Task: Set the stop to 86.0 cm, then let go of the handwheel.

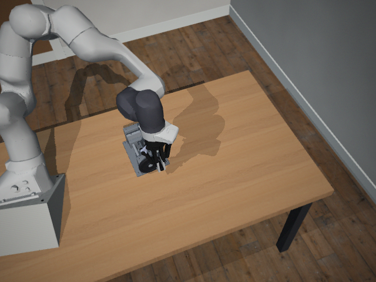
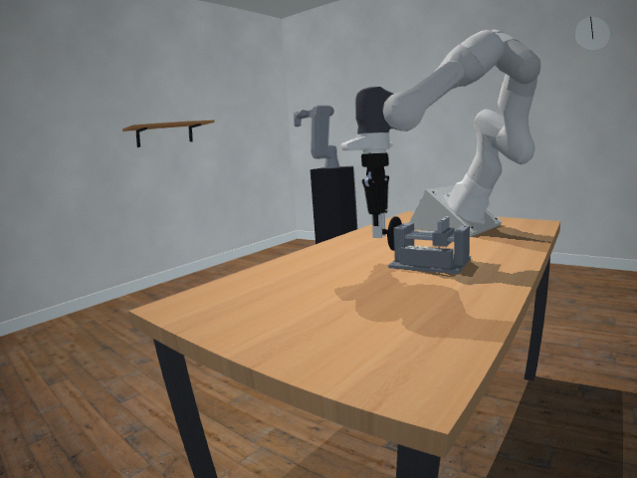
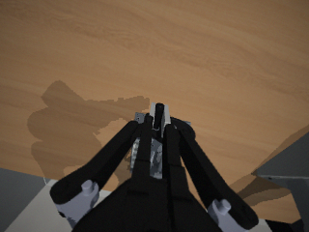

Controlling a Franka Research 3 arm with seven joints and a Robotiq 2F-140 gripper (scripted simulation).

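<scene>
A small grey stop fixture stands on the wooden table near the robot's base. It also shows in the exterior view [image 2: 429, 247], with a slide block [image 2: 443, 229] on its rails. Its black handwheel [image 1: 147, 165] sits at the fixture's near end and shows edge-on in the exterior view [image 2: 393, 232]. My gripper [image 1: 160, 166] points straight down beside the wheel and is shut on the handwheel's crank handle. In the exterior view the fingertips [image 2: 377, 230] sit just left of the wheel. In the wrist view the fingers pinch a thin dark piece, with the fixture under them.
The robot's grey pedestal [image 1: 29, 212] stands at the table's left edge. A second small arm on a black stand [image 2: 331, 200] is behind the table. A wall shelf [image 2: 167, 124] hangs at the far left. A round dial [image 2: 592, 33] shows at the top right.
</scene>
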